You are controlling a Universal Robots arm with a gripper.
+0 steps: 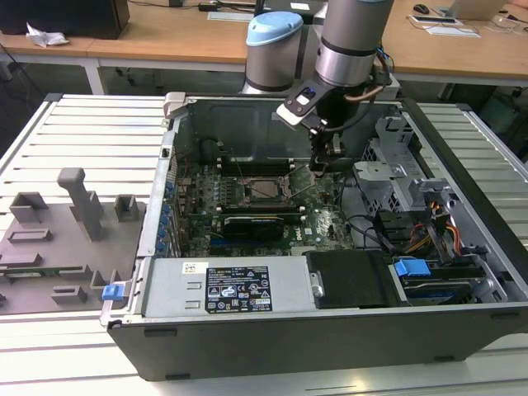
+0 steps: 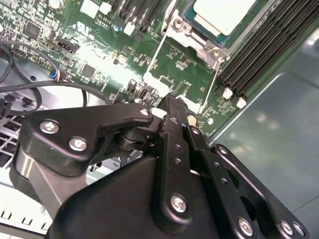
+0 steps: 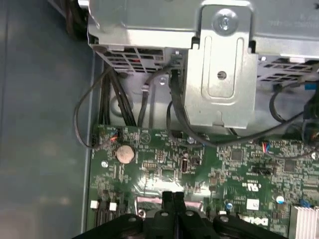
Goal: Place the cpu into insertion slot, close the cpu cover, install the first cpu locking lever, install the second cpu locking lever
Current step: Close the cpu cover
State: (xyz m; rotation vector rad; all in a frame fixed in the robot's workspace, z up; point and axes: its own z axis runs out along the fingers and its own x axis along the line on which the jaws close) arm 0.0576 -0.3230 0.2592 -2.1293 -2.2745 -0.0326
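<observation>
Nr seated cpu (image 2: 223,14), jaws pressed together above grn mobo (image 2: 185,74).

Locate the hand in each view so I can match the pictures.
Exterior view: the hand hangs inside the open computer case, just to the exterior view's right of the cpu.
Second wrist view: the hand, shut, points at the green circuit board, a little way from the cpu.
First wrist view: the hand sits over the same board.
Shared landmark: the green circuit board.
</observation>
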